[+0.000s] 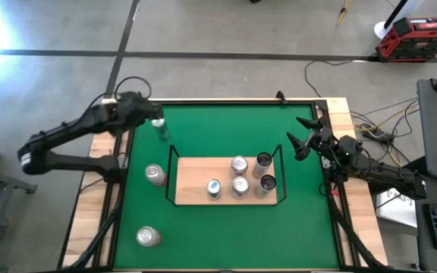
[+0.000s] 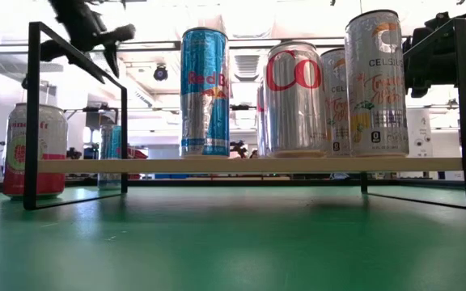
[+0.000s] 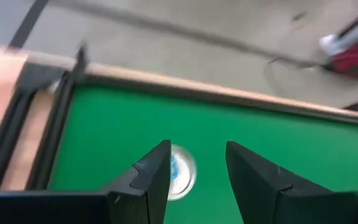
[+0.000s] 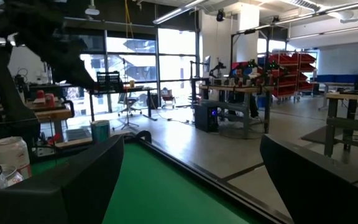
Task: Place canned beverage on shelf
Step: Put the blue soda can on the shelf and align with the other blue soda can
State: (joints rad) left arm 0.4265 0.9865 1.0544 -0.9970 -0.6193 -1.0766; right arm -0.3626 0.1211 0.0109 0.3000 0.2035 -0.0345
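1. Left gripper (image 1: pixel 155 119): fingers (image 3: pixel 151 180) parted, nothing between them, raised off the table.
2. Can (image 1: pixel 160 130) stands just below its tips, on the green table (image 1: pixel 203 125).
3. Shelf (image 1: pixel 192 189), holding five cans, lies close to that can, to its right and nearer the front.
4. Right gripper (image 1: pixel 303 141): spread wide, empty, beside the shelf's end.

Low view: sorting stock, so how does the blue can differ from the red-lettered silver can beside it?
The blue can is slimmer and taller; the red-lettered silver can is wider and shorter. The blue can is blue-and-silver patterned; the red-lettered silver can is plain silver. Both stand upright on the shelf.
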